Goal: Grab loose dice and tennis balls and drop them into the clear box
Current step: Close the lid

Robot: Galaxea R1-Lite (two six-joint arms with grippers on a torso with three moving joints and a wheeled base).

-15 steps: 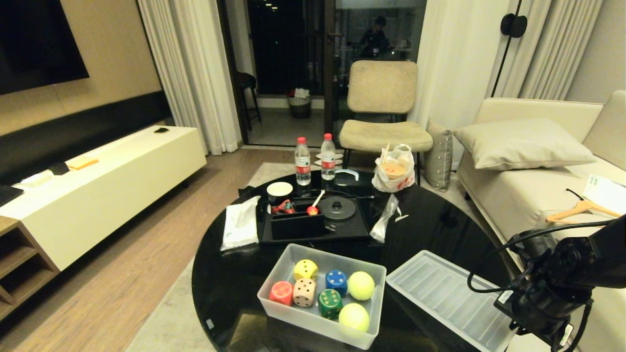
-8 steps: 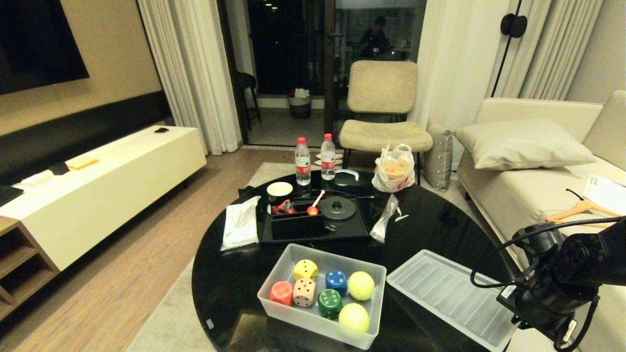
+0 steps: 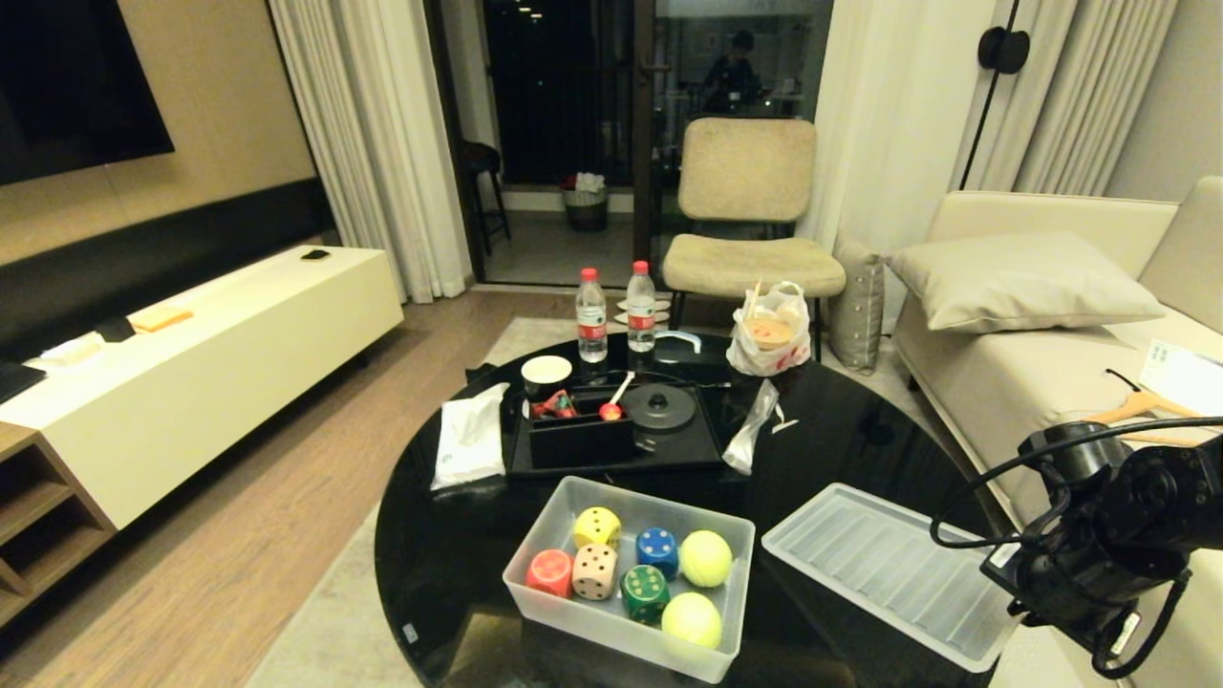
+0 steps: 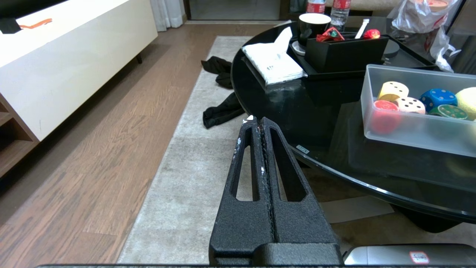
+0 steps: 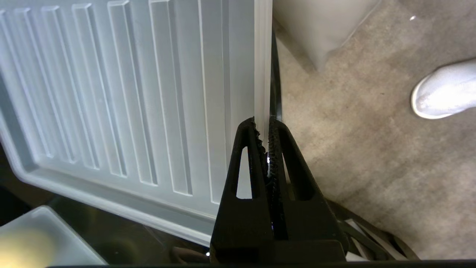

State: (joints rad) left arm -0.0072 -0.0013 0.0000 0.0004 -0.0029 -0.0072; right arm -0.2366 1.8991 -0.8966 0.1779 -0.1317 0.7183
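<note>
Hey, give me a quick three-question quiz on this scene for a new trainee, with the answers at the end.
1. True or false: every die in view lies inside the clear box.
2. How many tennis balls are in that box?
3. What is the right claw shut on: (a) the green die, (b) the edge of the ribbed lid, (c) nothing?

Key: 1 true, five dice. 2 two. 3 b; the left claw is shut on nothing, hanging off the table over the rug.

Glossy black table (image 3: 841, 449), translucent ribbed plastic lid (image 3: 884, 569), fuzzy tennis balls (image 3: 705, 558), matt textured right end effector (image 5: 266, 126)
</note>
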